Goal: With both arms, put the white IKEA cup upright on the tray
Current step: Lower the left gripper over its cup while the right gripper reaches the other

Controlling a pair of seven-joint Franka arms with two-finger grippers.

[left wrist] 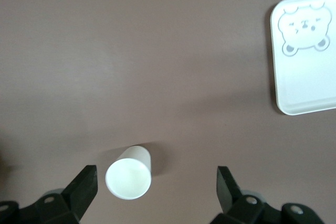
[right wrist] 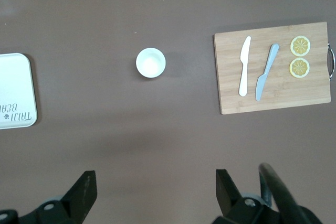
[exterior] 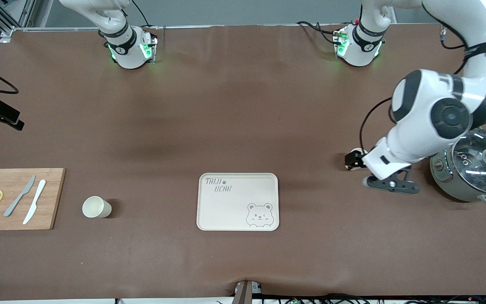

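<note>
A white cup (left wrist: 128,179) stands on the brown table with its mouth up, between the fingers of my open left gripper (left wrist: 157,174) and close to one finger (left wrist: 84,184). In the front view the left gripper (exterior: 354,160) hangs over this cup (exterior: 357,151), which it mostly hides, beside the pot. A second pale cup (exterior: 96,207) stands between the cutting board and the cream TAJI BEAR tray (exterior: 238,202); it also shows in the right wrist view (right wrist: 150,62). My right gripper (right wrist: 155,179) is open and empty, high over the table, at the left edge of the front view.
A wooden cutting board (exterior: 15,198) with two knives and two lemon slices lies at the right arm's end. A grey pot with a glass lid (exterior: 475,169) stands at the left arm's end, close to the left arm. The tray's corner shows in the left wrist view (left wrist: 304,51).
</note>
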